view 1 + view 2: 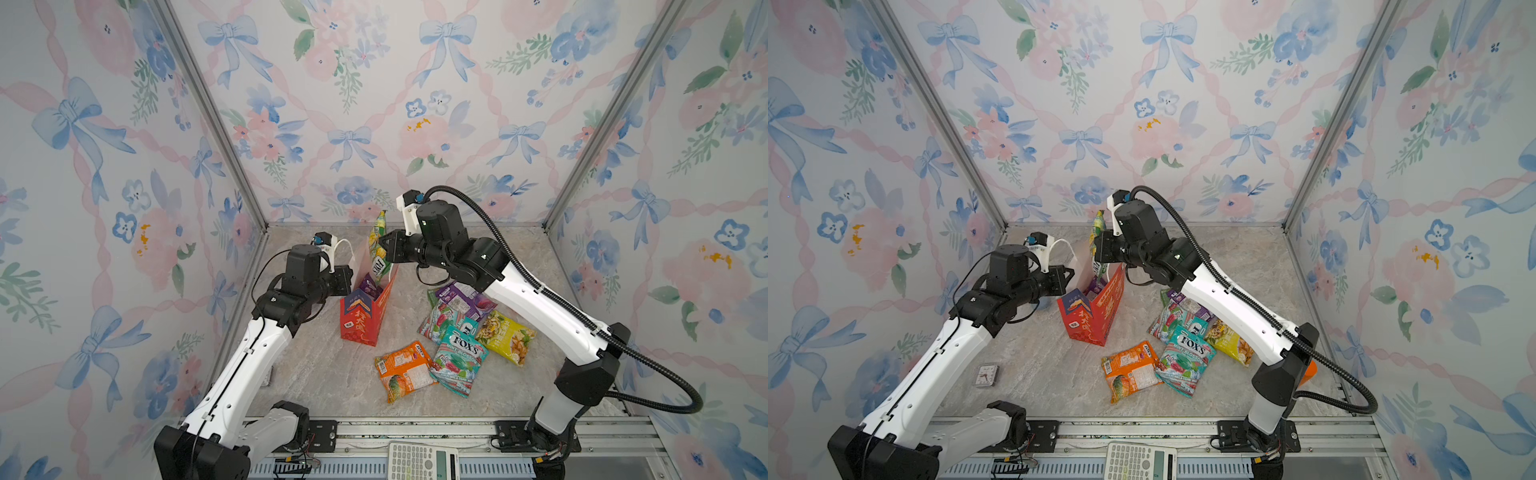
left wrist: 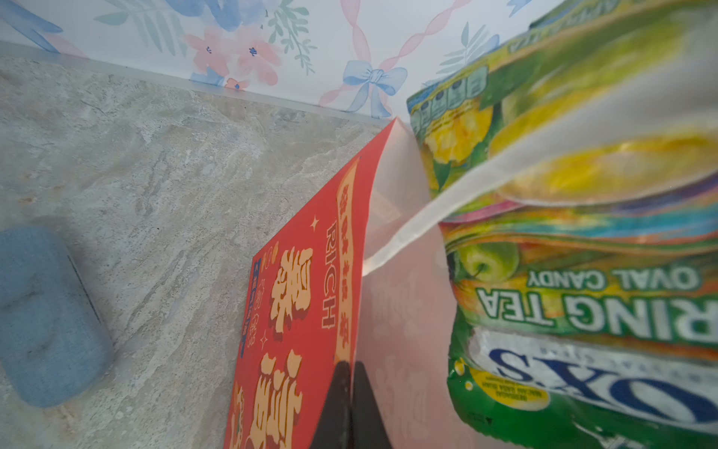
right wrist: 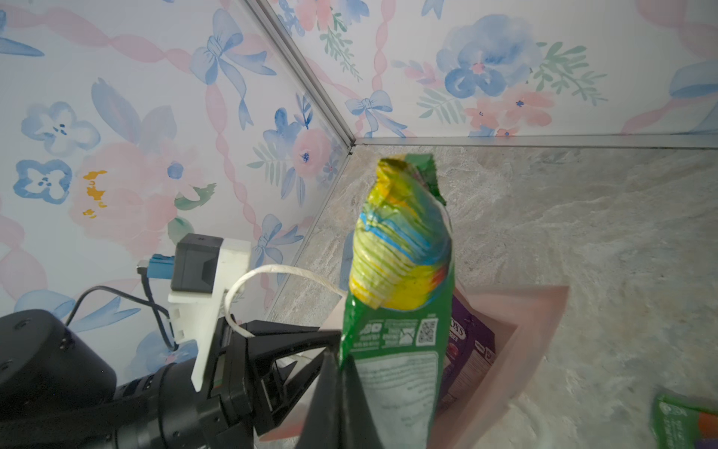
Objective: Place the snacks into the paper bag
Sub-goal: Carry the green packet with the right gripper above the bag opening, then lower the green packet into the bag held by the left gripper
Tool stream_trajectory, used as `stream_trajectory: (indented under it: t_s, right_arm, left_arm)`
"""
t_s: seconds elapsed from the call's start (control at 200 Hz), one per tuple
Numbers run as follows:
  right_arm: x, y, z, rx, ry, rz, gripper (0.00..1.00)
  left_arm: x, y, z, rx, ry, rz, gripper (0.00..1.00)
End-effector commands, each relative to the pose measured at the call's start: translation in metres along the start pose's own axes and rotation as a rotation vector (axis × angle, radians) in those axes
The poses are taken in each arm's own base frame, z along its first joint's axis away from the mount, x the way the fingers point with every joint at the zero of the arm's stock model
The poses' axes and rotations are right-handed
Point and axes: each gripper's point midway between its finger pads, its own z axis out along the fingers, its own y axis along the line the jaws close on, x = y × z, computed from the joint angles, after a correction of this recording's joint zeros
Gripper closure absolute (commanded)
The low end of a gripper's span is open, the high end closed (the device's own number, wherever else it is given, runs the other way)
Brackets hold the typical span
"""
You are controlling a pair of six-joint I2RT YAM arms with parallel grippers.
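At right gripper [image 1: 385,246]: clamped on green packet [image 1: 379,226], upright, lower end inside paper bag [image 1: 360,326]. At left gripper [image 1: 350,277]: pinching bag rim. Bag upright mid-surface; remaining snacks [image 1: 457,332] toward right edge.

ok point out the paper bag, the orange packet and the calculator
paper bag [image 1: 358,329], in a top view, on its red near wall
orange packet [image 1: 402,370], in a top view, on its middle
calculator [image 1: 410,462], in a top view, on its keypad

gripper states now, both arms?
Left gripper: closed, pinching the paper bag wall.
Right gripper: closed on the green snack packet at the bag's mouth.
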Motion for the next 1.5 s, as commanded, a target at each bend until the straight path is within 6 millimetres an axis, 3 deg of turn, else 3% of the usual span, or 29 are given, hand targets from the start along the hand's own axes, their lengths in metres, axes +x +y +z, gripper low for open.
stream_trajectory:
  t_s: [0.0,0.205,0.6,1.155,1.495]
  right_arm:
    - [-0.018,0.021,-0.033,-0.08,-0.082,0.062,1.0]
    - [-0.005,0.015,-0.044,-0.063,-0.08,0.095,1.0]
    - [0.017,-0.001,-0.039,-0.014,-0.038,0.127,1.0]
    - [0.025,-0.033,-0.034,0.075,-0.022,0.152,1.0]
    - [0.033,-0.047,-0.02,0.098,0.002,0.175,1.0]
  left_arm:
    - [-0.013,-0.007,-0.009,0.019,-0.07,0.001,1.0]
    - [-0.013,-0.004,-0.008,0.007,-0.071,-0.002,1.0]
    - [-0.012,-0.003,-0.009,-0.001,-0.078,-0.003,1.0]
    - [-0.013,-0.002,-0.015,-0.004,-0.093,0.0,1.0]
    - [-0.013,-0.004,-0.013,0.003,-0.086,0.002,1.0]
